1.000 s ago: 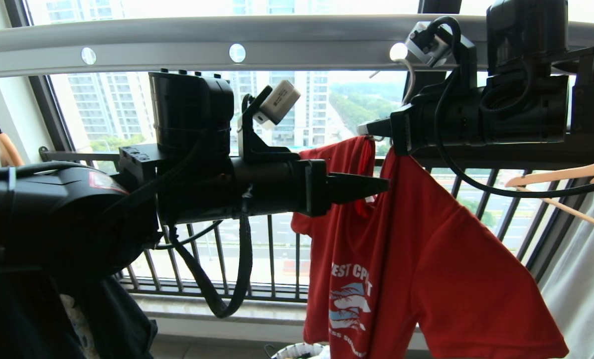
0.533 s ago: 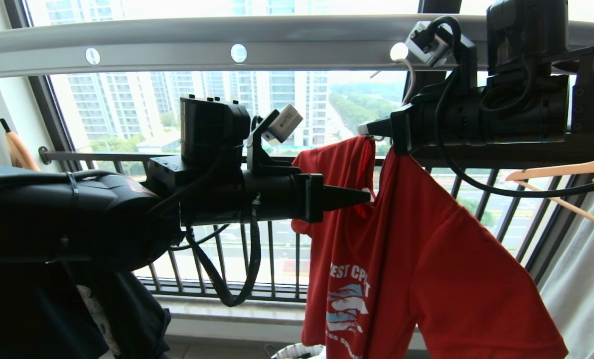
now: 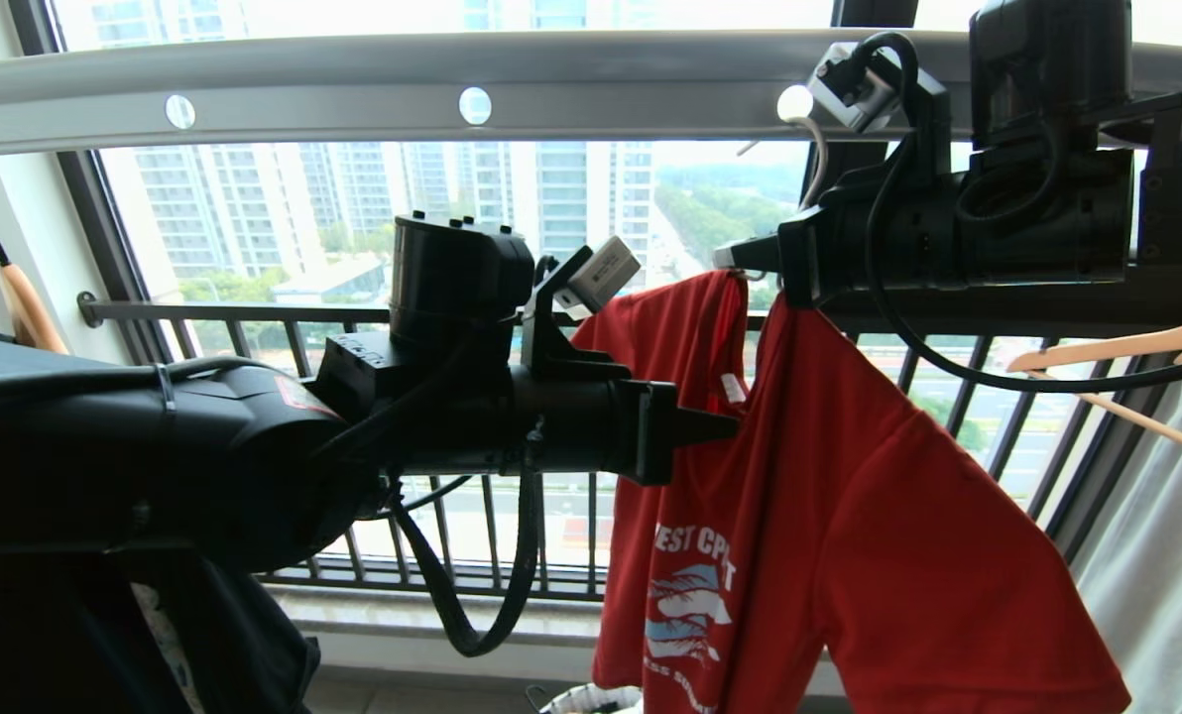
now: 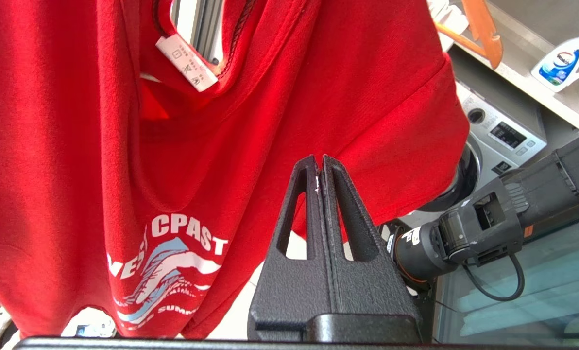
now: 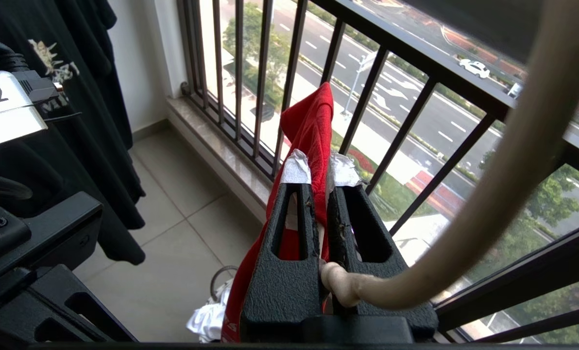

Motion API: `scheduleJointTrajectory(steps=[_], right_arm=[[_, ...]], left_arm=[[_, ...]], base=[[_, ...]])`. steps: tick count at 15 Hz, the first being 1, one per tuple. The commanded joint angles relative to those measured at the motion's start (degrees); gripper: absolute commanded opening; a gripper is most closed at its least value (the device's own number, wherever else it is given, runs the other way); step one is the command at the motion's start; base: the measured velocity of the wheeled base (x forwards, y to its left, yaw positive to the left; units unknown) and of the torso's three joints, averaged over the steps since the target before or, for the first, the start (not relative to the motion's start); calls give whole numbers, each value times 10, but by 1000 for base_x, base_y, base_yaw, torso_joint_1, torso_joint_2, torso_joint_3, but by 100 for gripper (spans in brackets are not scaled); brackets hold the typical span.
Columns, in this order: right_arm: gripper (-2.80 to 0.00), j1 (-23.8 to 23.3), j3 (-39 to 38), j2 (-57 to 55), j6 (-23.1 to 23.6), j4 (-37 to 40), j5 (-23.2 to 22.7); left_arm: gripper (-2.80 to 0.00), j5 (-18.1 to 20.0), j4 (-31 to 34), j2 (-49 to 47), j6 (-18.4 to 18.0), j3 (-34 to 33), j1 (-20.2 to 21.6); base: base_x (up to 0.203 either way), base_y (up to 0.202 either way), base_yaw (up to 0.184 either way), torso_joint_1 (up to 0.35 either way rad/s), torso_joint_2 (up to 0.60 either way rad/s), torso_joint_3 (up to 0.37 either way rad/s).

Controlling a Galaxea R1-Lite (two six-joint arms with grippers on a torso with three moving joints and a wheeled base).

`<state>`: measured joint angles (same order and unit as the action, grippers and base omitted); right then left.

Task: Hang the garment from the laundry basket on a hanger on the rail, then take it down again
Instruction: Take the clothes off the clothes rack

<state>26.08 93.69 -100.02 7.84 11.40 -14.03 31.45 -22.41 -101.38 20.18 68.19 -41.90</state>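
Note:
The red garment [image 3: 849, 516] hangs under the pale rail [image 3: 571, 94]. My right gripper [image 3: 740, 260] is shut on its bunched top fabric [image 5: 314, 121]. The whitish hanger [image 5: 513, 160] also passes between those fingers, and its hook [image 3: 817, 149] rises to the rail. My left gripper [image 3: 732, 426] is level, shut, with its tips against the garment just below the collar. In the left wrist view its jaws [image 4: 318, 163] are pressed together in front of the red cloth [image 4: 173, 146], with no fabric seen between them. The white neck tag [image 4: 186, 63] shows. The laundry basket [image 3: 591, 699] stands on the floor below.
Wooden hangers [image 3: 1117, 347] and a pale curtain [image 3: 1166, 555] hang at the right. A black T-shirt [image 5: 76, 121] hangs at the left. The dark window railing [image 3: 254, 313] runs behind. A washing machine [image 4: 503, 131] stands past the garment.
The left gripper's fingers have closed. It has sunk a little and its tip has drawn back to the left. The collar has shifted, showing the tag. The right arm has not moved.

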Motion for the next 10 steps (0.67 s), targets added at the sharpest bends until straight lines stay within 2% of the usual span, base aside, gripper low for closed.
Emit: scheduleJointTrajectory(steps=[1, 2, 3, 5, 10], right_arm=[[-280, 0, 12, -1, 1, 0, -1], [-280, 0, 13, -1, 1, 1, -1], [-280, 0, 13, -1, 1, 2, -1], [-280, 1, 13, 0, 1, 2, -1], [-280, 1, 13, 4, 1, 4, -1]], left_arm=[[-280, 2, 6, -4, 1, -2, -9], [-280, -4, 4, -7, 1, -7, -14], [0, -5, 1, -12, -1, -8, -13], [0, -6, -3, -17, -6, -6, -13], [0, -10, -66, -42, 8, -6, -13]], base=[[0, 0, 0, 0, 0, 0], [0, 0, 0, 0, 0, 0], [0, 0, 0, 0, 0, 0], [0, 0, 0, 0, 0, 0], [0, 0, 0, 0, 0, 0]])
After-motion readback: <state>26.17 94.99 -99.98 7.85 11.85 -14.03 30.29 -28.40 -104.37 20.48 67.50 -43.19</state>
